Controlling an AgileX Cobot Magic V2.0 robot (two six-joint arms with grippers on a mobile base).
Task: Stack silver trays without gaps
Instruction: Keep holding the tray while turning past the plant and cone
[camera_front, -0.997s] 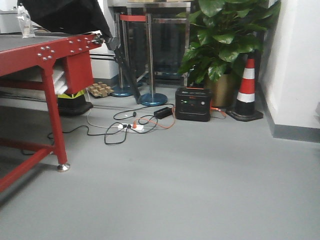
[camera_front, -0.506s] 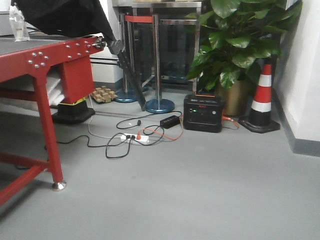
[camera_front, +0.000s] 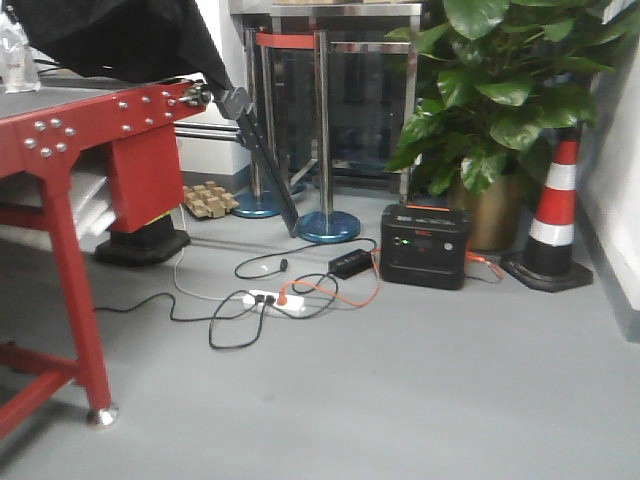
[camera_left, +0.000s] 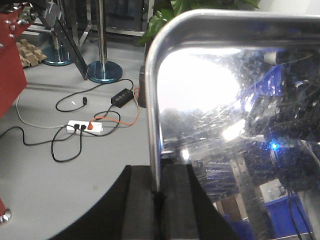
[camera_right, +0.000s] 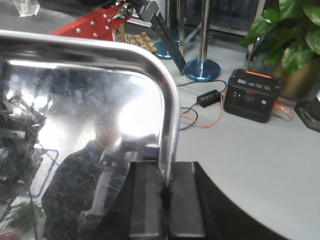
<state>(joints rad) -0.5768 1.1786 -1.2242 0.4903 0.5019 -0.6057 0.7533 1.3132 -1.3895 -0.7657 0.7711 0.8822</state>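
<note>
Grey floor (camera_front: 420, 390) spreads from a red worktop (camera_front: 60, 135) at left, past a chrome stanchion (camera_front: 324, 130) and a black power station (camera_front: 425, 245), to a leafy plant (camera_front: 500, 90) and a striped cone (camera_front: 558, 215). Held above that floor, the left claw (camera_left: 157, 175) is clamped on the thin rim of a silver tray (camera_left: 225, 125). The rim rises from the claw to a rounded corner and bends right. The right claw (camera_right: 166, 171) likewise pinches a mirrored rim, this one bending left. Whether both hold one tray, and its long axis, cannot be told.
</note>
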